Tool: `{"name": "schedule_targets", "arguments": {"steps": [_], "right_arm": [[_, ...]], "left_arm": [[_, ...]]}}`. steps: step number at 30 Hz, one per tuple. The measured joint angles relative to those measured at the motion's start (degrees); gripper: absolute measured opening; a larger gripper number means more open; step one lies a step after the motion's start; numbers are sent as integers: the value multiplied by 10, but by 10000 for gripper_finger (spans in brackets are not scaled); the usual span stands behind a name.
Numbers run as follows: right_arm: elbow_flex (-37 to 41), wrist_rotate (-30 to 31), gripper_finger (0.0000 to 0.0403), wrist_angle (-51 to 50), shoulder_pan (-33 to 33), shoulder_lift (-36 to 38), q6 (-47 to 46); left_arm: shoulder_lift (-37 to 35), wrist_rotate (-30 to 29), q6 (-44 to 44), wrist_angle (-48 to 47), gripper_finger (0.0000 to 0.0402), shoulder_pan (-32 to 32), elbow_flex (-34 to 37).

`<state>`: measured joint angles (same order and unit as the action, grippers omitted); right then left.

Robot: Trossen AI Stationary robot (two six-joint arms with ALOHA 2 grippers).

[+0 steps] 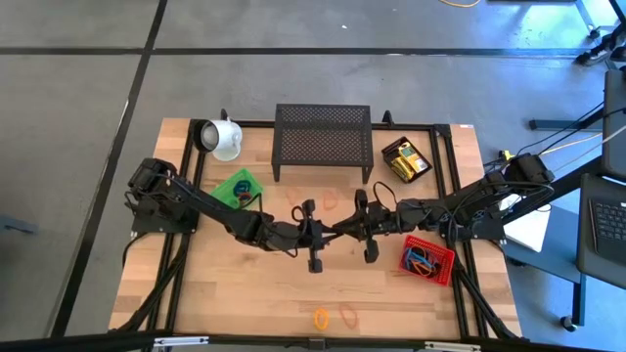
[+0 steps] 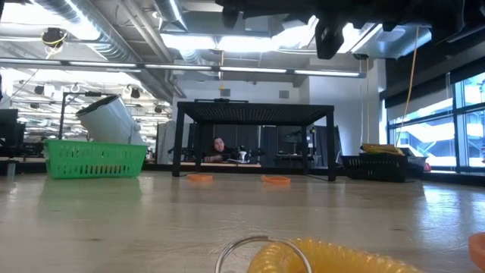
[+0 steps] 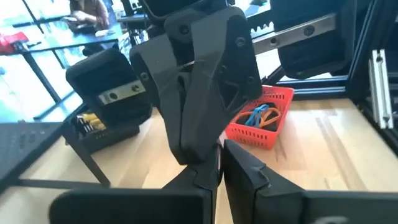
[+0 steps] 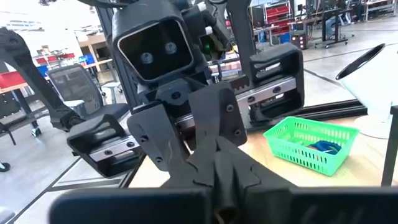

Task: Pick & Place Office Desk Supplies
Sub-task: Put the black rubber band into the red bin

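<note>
Both arms meet above the table's middle. My left gripper and my right gripper face each other, both shut, with their tips close together. I see no loop between any fingers. Whether the tips touch I cannot tell. Blue and orange loops fill a red basket. A green basket holds blue loops. Two orange loops lie flat before the shelf. A yellow loop and an orange loop lie by the near edge. Yellow boxes sit in a black tray.
The black mesh shelf stands at the far middle. A white mug stands tilted at the far left. A black frame borders the table. Bare wood lies between the arms and the near edge. A person sits beyond the table.
</note>
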<state>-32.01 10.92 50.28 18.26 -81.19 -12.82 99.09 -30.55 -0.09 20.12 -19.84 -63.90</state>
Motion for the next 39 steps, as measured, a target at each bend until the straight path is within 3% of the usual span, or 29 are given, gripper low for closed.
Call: {"name": "schedule_targets", "arguments": {"steps": [12,17,25,29,32,39], "right_arm": [[-3,25,4,-70,0,13,-2],[0,34,3,-194,-1,59,-22],[1,27,2,-426,-2,136,-115],[0,-25,3,-548,-2,166,-201],[-9,-97,3,-639,-2,192,-270],[-98,-259,3,-906,20,208,-334]], "left_arm": [[2,-36,5,-15,84,-8,1],[2,-113,39,-70,103,-20,-6],[-1,-136,0,-80,103,-23,-8],[-1,-136,-2,-100,108,-12,-8],[-1,-134,-17,-138,111,4,-8],[0,-87,-118,-279,102,67,-8]]}}
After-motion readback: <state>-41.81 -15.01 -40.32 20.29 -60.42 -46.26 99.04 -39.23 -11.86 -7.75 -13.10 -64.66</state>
